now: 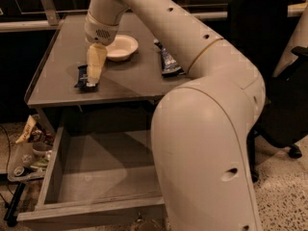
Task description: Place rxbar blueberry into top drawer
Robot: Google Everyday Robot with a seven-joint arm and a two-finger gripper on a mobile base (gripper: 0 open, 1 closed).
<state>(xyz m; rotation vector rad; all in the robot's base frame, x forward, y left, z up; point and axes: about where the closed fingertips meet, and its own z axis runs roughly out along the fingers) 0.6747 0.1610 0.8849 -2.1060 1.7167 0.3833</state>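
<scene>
The rxbar blueberry (80, 76) is a small dark wrapper lying flat near the front left of the grey tabletop (130, 83). My gripper (92, 82) hangs from the cream arm, points down at a tilt and its tip is at the bar's right end, covering part of it. The top drawer (52, 170) stands pulled open below the tabletop, and its flat bottom shows nothing inside. My arm's large elbow hides the drawer's right side.
A pale bowl (121, 46) sits on the table just behind the gripper. A crinkled blue-and-white chip bag (168, 61) lies to the right, partly behind my arm. A low shelf of clutter (30, 154) stands on the floor at left. A black chair (269, 57) stands at right.
</scene>
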